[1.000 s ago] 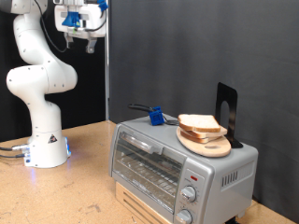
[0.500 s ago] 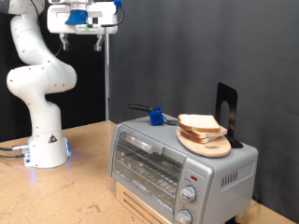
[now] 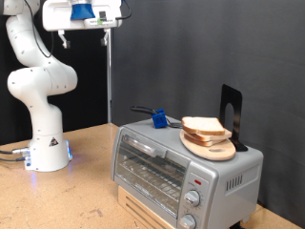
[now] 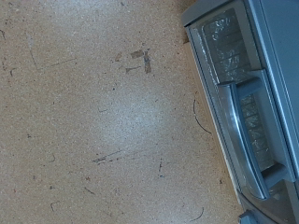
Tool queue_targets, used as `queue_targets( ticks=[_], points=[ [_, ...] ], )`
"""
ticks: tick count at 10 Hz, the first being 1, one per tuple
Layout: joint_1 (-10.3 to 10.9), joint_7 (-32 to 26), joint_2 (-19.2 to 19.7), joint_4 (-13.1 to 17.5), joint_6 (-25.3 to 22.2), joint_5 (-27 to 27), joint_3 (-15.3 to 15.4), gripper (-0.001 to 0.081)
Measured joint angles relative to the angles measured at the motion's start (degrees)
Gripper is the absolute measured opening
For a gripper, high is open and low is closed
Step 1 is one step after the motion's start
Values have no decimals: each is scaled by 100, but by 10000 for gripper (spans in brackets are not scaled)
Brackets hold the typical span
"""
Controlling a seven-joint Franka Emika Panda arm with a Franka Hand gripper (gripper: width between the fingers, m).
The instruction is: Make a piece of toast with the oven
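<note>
Your pincer (image 3: 84, 34) hangs high at the exterior view's top left, well clear of the oven (image 3: 181, 170); it is open. The pieces of toast (image 3: 204, 126) lie on the round board (image 3: 214, 147) atop the oven, door shut, on the worktop (image 4: 84, 112).

Silver oven (image 3: 181, 167) showing a red light; pale, tan-crusted pieces of toast (image 3: 203, 126) topping a light wooden board (image 3: 212, 148); speckled tan table (image 4: 84, 121).
</note>
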Motion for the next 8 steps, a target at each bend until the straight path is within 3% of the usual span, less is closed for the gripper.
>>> queue_targets(
  ticks=[1,3,5,7,8],
  points=[
    [-8,72,-19,1,-9,74,0,808],
    [259,-1084,-178,-77,109,492,-339,808],
    [674,-2306,-15,-27,168,820,-833,808],
    [730,-2129,552,262,279,879,-899,808],
    [732,-2235,518,239,272,879,-912,808]
  ],
)
